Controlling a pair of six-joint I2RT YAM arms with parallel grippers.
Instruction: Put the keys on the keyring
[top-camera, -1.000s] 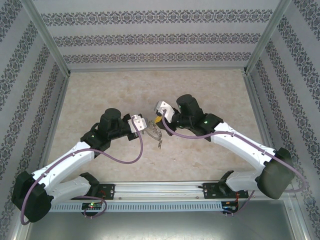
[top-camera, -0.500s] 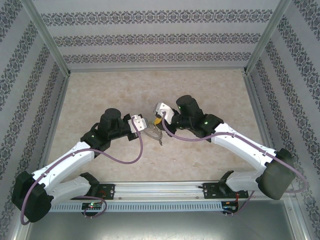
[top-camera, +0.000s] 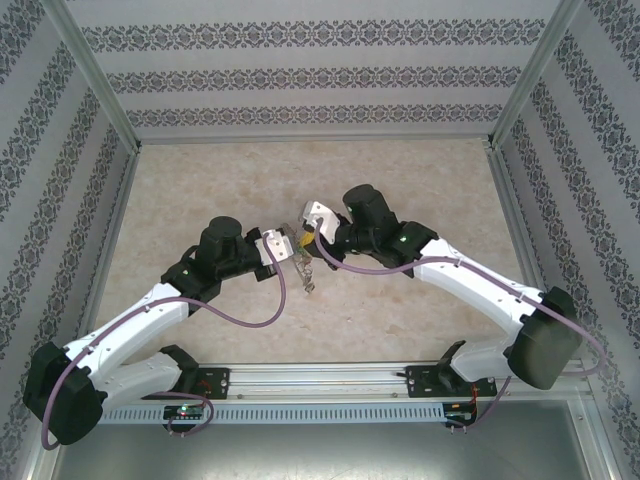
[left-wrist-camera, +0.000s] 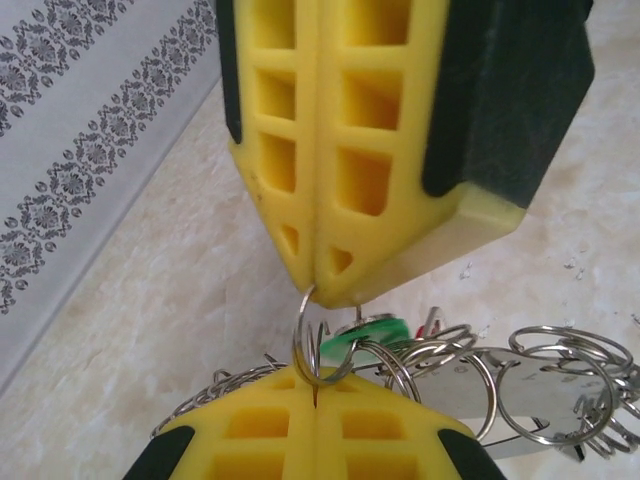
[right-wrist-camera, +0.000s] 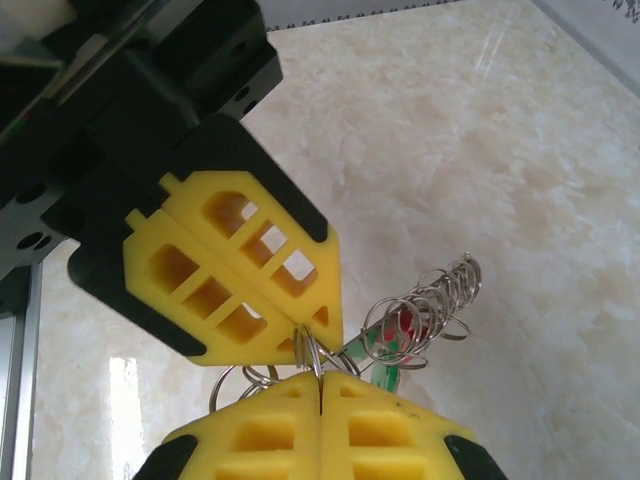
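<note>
Yellow-tipped left gripper (top-camera: 289, 248) and right gripper (top-camera: 304, 229) meeting tip to tip over the middle of the beige table (top-camera: 200, 180), both pressed together and clamped on one small ring (left-wrist-camera: 299, 345), keyring (right-wrist-camera: 432, 298) with its bunch of silver loops hanging just beside them, green and red keys (left-wrist-camera: 370, 332) among the loops.

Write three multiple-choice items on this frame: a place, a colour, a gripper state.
1. Where do the left gripper and right gripper meet? A. over the middle of the table B. at the back wall C. over the near rail
2. The key head beside the small ring is: A. blue B. green C. white
3. The jaws are: A. both open B. one open C. both shut
1 A, the tips face each other above the table's centre. 2 B, green shows behind the ring. 3 C, each pair of fingers pinches that ring.
</note>
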